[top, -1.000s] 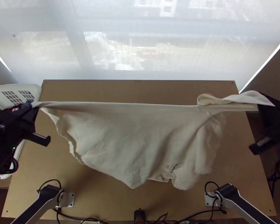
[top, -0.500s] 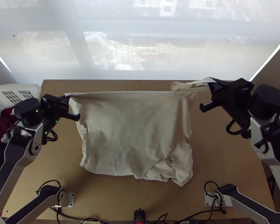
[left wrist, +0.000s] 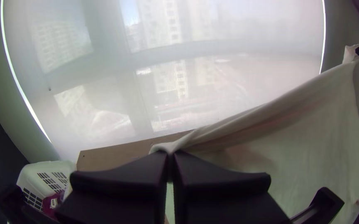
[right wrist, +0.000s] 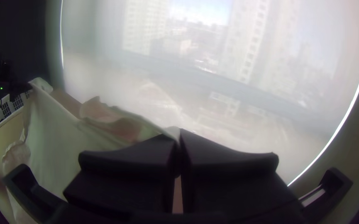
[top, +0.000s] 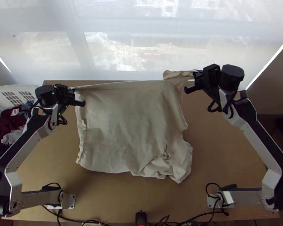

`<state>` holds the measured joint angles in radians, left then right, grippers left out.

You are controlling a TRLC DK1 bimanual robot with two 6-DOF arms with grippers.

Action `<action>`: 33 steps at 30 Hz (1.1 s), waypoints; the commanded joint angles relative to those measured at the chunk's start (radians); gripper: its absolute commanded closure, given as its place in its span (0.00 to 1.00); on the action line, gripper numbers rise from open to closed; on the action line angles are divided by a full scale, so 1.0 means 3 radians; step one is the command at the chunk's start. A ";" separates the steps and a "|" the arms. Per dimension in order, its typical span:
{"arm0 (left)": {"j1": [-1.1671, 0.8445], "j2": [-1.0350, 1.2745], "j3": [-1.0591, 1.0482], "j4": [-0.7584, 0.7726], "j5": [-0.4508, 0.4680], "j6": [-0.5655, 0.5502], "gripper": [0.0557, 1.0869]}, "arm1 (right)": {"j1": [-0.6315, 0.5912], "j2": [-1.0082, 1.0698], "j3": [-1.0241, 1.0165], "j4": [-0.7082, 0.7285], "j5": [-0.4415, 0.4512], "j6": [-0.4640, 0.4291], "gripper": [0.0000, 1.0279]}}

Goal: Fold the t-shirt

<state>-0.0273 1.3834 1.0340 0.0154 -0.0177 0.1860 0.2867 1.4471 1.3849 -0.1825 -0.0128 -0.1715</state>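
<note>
The cream t-shirt (top: 130,128) hangs between both grippers, its far edge stretched taut and its near part resting bunched on the table, with a small print near its lower right. At its far left corner my left gripper (top: 71,92) holds it; in the left wrist view, the gripper (left wrist: 170,155) is shut on the cloth (left wrist: 304,132). My right gripper (top: 194,75) has the far right end, where a flap of cloth folds over; in the right wrist view, the gripper (right wrist: 178,139) is shut on that corner of the shirt (right wrist: 63,137).
A white basket (top: 28,90) with dark red and other clothes (top: 9,126) stands at the table's left. The wooden table (top: 224,158) shows bare on both sides of the shirt. A translucent blind (top: 141,41) hangs beyond the far edge. Cables lie along the near edge.
Both grippers have moved up the picture and inward from the sides, carrying the shirt's far edge along. The shirt's lower part has gone from hanging wide to lying nearer the middle of the table.
</note>
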 commanded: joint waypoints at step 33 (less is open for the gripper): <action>-0.0062 0.2251 0.1421 0.0327 -0.0064 -0.0195 0.97 | -0.0127 0.2074 0.1131 0.0419 0.0012 -0.0333 0.98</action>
<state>-0.0498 1.9999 1.4109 0.1070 -0.0311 0.1371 0.2413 2.0048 1.7073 -0.0818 -0.0124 -0.2260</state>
